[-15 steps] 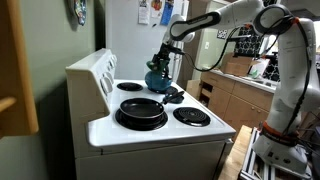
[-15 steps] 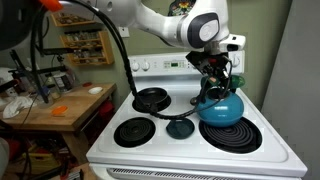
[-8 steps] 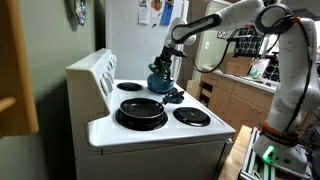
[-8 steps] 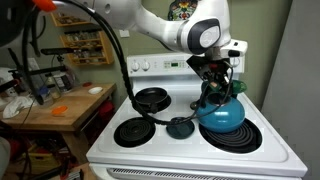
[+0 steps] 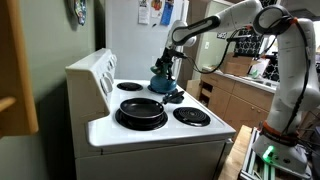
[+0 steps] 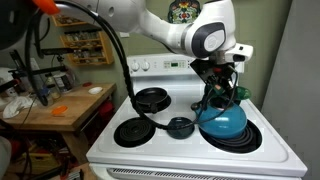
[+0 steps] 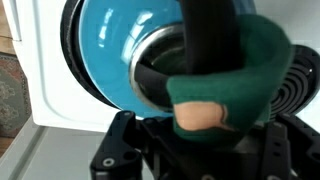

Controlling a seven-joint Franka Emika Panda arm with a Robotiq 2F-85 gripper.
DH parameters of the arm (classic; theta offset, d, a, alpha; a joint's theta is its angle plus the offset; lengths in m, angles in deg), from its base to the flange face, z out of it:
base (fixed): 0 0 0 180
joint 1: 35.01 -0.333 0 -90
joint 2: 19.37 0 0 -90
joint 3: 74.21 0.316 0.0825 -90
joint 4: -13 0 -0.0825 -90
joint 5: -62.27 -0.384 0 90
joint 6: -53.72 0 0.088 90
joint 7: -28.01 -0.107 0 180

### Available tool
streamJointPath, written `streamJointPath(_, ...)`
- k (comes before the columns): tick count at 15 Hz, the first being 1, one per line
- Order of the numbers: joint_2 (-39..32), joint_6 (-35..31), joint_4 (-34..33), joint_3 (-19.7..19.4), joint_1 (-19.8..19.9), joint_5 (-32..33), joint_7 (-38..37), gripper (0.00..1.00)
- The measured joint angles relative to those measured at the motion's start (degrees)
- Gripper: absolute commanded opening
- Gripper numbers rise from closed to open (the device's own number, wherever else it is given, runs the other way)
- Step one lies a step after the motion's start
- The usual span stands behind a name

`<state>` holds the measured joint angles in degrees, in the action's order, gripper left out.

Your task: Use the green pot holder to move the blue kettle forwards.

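The gripper (image 6: 222, 86) is clamping shut on the pot holder (image 7: 240, 80), which is wrapping the handle (image 7: 205, 30) between the fingers; the kettle (image 6: 222, 120) is hanging just below them, over the burner (image 6: 238, 142) — whether touching it, I cannot tell; the step is calling for a level, unhurried pull forwards — any tilt is risking the cloth slipping along the handle.

Blue kettle (image 5: 159, 79) just beneath pincer (image 5: 166, 63)

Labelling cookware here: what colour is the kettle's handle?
The handle is black, the kettle body glossy blue; clearest in the wrist view.
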<state>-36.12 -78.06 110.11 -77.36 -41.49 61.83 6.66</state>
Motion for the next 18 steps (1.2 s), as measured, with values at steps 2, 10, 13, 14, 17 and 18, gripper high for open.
streamJointPath(2,0.0,0.0,0.0,-0.3,0.8,0.0,0.0,0.00)
streamJointPath(10,-0.2,0.5,-2.2,-0.4,1.8,0.1,-0.1,0.70)
streamJointPath(13,0.0,1.1,-3.6,-0.5,1.8,1.2,-0.9,0.92)
streamJointPath(14,0.0,1.8,-4.2,-0.5,1.8,1.8,-1.3,0.98)
streamJointPath(17,0.0,4.6,-5.7,-0.5,1.6,2.9,-2.4,1.00)
streamJointPath(18,0.0,5.6,-6.1,-0.4,1.5,3.0,-2.4,1.00)
